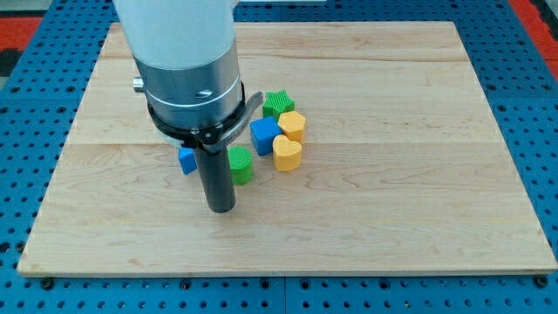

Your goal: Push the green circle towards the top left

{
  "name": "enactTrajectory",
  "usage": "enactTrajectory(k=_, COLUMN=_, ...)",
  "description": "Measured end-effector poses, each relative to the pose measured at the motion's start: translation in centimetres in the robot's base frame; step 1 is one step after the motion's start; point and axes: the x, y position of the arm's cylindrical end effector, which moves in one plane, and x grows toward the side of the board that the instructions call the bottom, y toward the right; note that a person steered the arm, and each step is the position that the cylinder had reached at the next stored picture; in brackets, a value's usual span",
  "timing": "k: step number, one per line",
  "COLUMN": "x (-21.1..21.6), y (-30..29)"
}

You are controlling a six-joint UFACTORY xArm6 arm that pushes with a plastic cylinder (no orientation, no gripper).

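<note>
— Camera view shows what, around my tip [221,208]?
— A smooth dark rod on the pale, grained wooden board [392,174]; it has no jaws, so nothing spreads or pinches. The ribbed green circle [241,164] sits just right of the rod, seemingly touching.
— Others?
— A small blue block [187,160] left; right, a blue cube [264,134], green star [278,103], yellow hexagon [292,125] and yellow heart [287,153] clustered.

the pale wooden board [392,131] shows smooth, matt grain. the ribbed green circle block [241,164] looks like matt plastic. the dark rod [217,179] has a dull sheen.
</note>
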Motion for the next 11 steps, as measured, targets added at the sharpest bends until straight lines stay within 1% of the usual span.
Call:
enactTrajectory(k=1, x=-0.1, y=0.0)
enactTrajectory(k=3, x=-4.9, y=-2.7)
enactTrajectory(k=4, x=-1.7, y=-0.1)
enactTrajectory(k=5, x=-2.1, y=4.2)
enactTrajectory(k=6, x=-9.4, y=-1.4)
enactTrajectory(k=7, x=-15.1, y=-4.8)
enactTrajectory(k=8, x=-16.7, y=-5.0)
enactTrajectory(k=9, x=-21.5, y=-5.8)
enactTrajectory(k=10, x=-23.8, y=-8.7)
enactTrajectory(k=11, x=-18.6, y=-7.0)
